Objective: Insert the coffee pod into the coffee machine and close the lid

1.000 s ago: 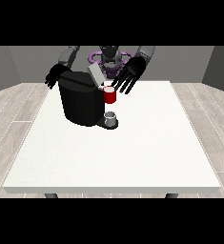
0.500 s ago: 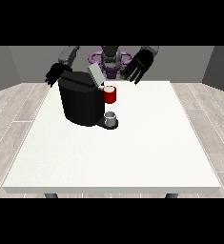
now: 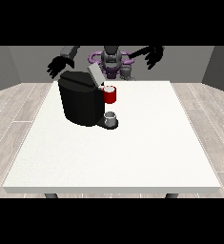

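The black coffee machine stands on the white table, left of its middle, with its grey lid tilted up. A red thing at the machine sits at its front. A small grey thing rests on the machine's base below it. Another grey thing shows at the far table edge near the robot's body. The hand at the view's left hangs behind and above the machine, fingers relaxed. The hand at the view's right is raised high, well right of the machine, fingers spread, holding nothing.
The robot's torso is behind the table's far edge. The table stretches wide towards the camera and to the right of the machine.
The hand at the view's right has moved up and to the right, away from the machine's lid. The hand at the view's left has lifted slightly. The lid still stands up.
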